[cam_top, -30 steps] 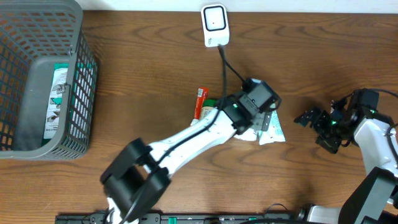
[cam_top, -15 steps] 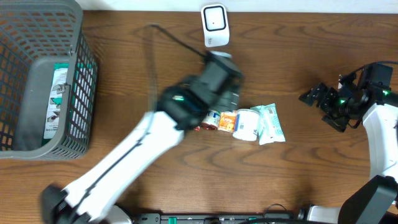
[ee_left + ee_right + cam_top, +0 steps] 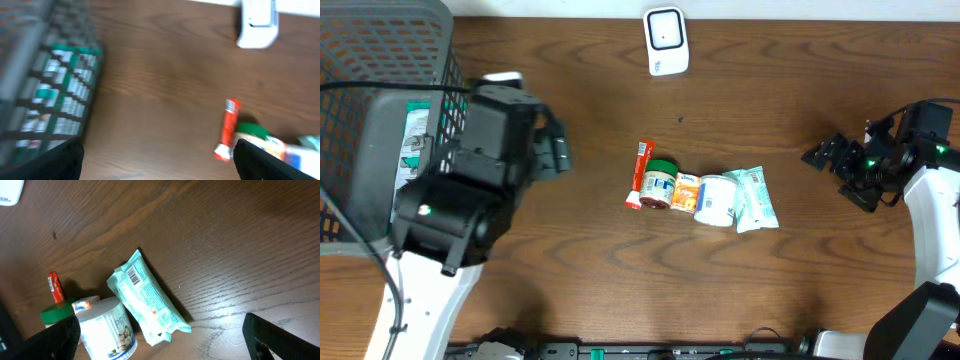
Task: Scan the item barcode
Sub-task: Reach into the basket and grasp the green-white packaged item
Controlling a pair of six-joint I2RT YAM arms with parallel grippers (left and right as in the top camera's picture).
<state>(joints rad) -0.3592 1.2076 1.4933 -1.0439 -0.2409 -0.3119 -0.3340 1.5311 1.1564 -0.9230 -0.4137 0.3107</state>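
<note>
Several items lie in a row mid-table: a red tube (image 3: 640,172), a green-lidded jar (image 3: 660,183), an orange packet (image 3: 686,193), a white cup (image 3: 716,199) and a teal packet (image 3: 756,198). The teal packet (image 3: 147,302) shows a barcode on top in the right wrist view. The white scanner (image 3: 665,41) stands at the back edge. My left gripper (image 3: 555,150) hangs open and empty beside the basket, far left of the items. My right gripper (image 3: 832,175) is open and empty, to the right of the teal packet. Neither touches anything.
A grey mesh basket (image 3: 360,60) stands at the back left with a green-and-white packet (image 3: 412,160) inside; the left wrist view shows its wall (image 3: 30,65) close by. The left arm's bulk covers the basket's right side from above.
The left arm has swung from over the row of items to the left, up to the basket, with nothing in its fingers. The right arm shifted slightly up and toward the back, then stayed still.
</note>
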